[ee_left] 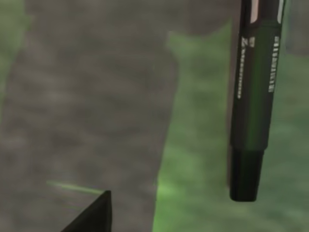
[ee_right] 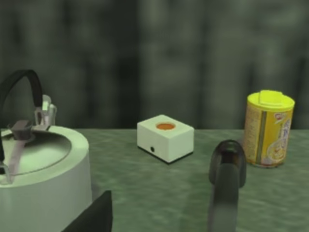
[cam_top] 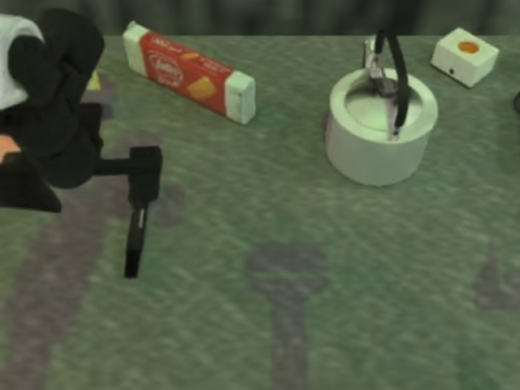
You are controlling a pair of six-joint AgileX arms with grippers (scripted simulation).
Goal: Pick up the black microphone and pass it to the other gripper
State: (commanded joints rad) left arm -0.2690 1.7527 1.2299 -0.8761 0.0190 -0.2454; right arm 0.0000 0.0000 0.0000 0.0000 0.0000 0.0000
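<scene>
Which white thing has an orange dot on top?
The small white box at the table's far right; the white round pot carries a black arched handle instead.

White round pot (ee_right: 43, 179) w/ thin black arched handle (ee_right: 21, 79) sits closest to cam, lid on, clear knob (ee_right: 47, 110) at its far rim. White box (ee_right: 165, 137) w/ orange disc (ee_right: 165, 126) on top stands beyond it on green table (ee_right: 159, 188), apart from pot. Yellow can (ee_right: 268, 128) w/ yellow lid stands upright near the box, not touching. Dark blurry rounded post (ee_right: 226, 186) rises in front of the can. Dark gripper fingertip (ee_right: 91, 215) at frame edge. Backdrop dark, mottled.
</scene>
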